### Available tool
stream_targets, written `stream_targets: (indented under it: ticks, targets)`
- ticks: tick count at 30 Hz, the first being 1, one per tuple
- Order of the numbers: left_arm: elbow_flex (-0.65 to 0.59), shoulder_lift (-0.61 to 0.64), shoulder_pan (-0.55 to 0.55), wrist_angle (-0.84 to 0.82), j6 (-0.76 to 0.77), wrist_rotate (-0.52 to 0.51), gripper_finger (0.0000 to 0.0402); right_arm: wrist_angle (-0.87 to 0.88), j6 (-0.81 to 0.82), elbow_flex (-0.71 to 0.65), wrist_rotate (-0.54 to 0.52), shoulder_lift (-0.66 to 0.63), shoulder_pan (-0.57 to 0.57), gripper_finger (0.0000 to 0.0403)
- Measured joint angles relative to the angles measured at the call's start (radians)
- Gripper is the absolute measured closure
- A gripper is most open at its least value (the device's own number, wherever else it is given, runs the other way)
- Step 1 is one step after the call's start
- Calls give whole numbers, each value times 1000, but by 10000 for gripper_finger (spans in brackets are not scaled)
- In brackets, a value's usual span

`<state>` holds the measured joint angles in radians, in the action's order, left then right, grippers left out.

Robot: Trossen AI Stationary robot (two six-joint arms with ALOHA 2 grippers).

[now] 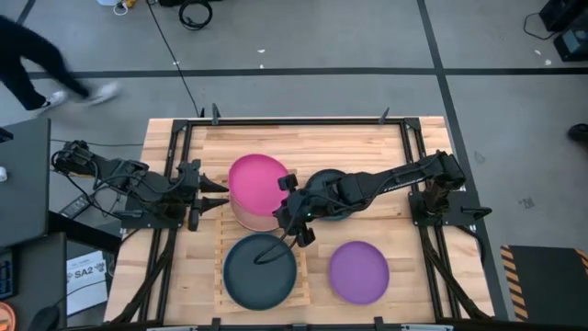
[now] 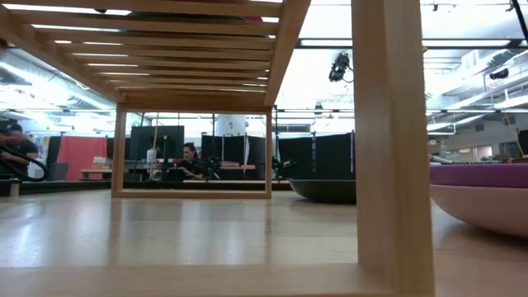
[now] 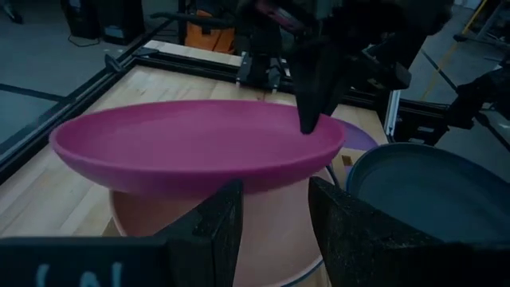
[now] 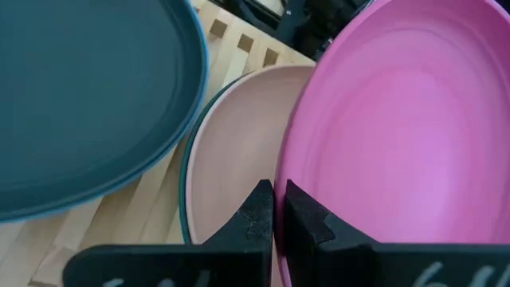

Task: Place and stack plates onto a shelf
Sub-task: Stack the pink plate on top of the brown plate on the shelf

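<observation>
A magenta plate [image 1: 255, 182] [image 3: 191, 139] is held over a salmon plate [image 1: 246, 219] [image 4: 231, 143], which lies on the far half of the slatted shelf [image 1: 220, 246]. A teal rim [image 4: 185, 187] shows under the salmon plate. A dark grey plate [image 1: 260, 269] rests on the shelf's near half. My right gripper [image 1: 288, 183] [image 4: 275, 211] is shut on the magenta plate's right side. My left gripper [image 1: 220, 189] [image 3: 275, 215] stands open just off that plate's left rim, fingers below the edge; I see no touch. My right gripper pinches the magenta plate's rim [image 4: 282, 171], on the side toward the table's right, between its two fingers. The fingers come from the right, slanting down. The plate sits above the salmon plate; whether its underside touches it, I cannot tell.
A purple plate [image 1: 359, 272] lies on the table near the front right. A dark teal plate [image 1: 329, 195] sits under my right arm. Black frame rails [image 1: 175, 147] run along the table's sides. A person walks on the floor at far left [image 1: 37, 64].
</observation>
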<state>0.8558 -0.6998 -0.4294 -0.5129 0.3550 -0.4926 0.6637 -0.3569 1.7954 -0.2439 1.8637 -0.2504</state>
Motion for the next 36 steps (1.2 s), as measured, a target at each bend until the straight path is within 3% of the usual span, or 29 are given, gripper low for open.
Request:
stream_targets:
  ticks: [14, 22, 36]
  targets:
    - [0, 0, 1, 0, 0, 123, 251, 69, -4, 0, 34, 0, -1, 385]
    - [0, 0, 1, 0, 0, 297, 251, 74, -1, -2, 99, 0, -1, 385]
    - [0, 0, 1, -1, -1, 305, 251, 72, -1, -2, 108, 0, 6, 361]
